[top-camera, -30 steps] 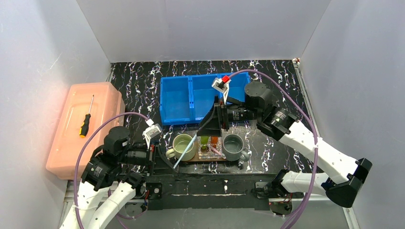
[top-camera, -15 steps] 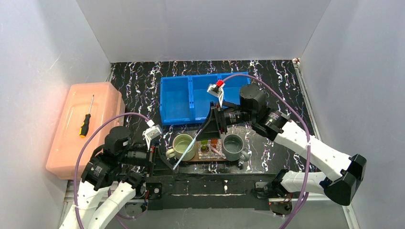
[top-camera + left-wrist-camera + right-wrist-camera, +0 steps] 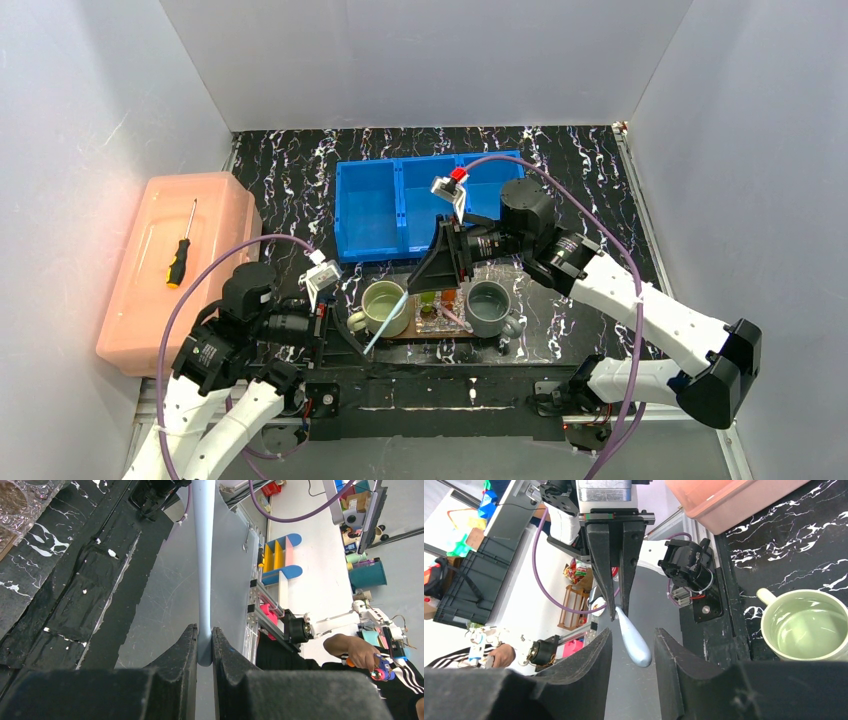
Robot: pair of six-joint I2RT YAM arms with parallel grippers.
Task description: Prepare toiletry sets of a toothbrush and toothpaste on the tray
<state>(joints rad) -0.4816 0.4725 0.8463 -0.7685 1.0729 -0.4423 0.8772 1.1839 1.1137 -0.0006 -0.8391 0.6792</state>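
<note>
Overhead view, lower centre: the tray (image 3: 452, 335) lies on the counter (image 3: 560, 180) and carries a green mug (image 3: 384, 308), a clear holder (image 3: 438, 318) and a grey mug (image 3: 489, 308). The lime-green tube (image 3: 428, 296) and the orange tube (image 3: 449, 296) stand side by side at the holder.

The toothbrush (image 3: 392, 315) slants from lower left to upper right, off the tray, and crosses the green mug's right rim. The left tool (image 3: 358, 348) is closed tight on its lower end; the left wrist view shows both fingers (image 3: 192, 645) pinching the pale handle (image 3: 202, 555).

The right tool (image 3: 418, 283) meets the toothbrush's upper end. In the right wrist view its jaws stand partly apart, and the rounded end of the toothbrush (image 3: 633, 642) lies between them with a gap on each side, so nothing is gripped; the left tool (image 3: 619, 611) appears beyond.

Compared with one second earlier, the right gripper has shifted slightly toward the frame's lower edge, and its jaws have narrowed. The left arm and toothbrush are unchanged.
</note>
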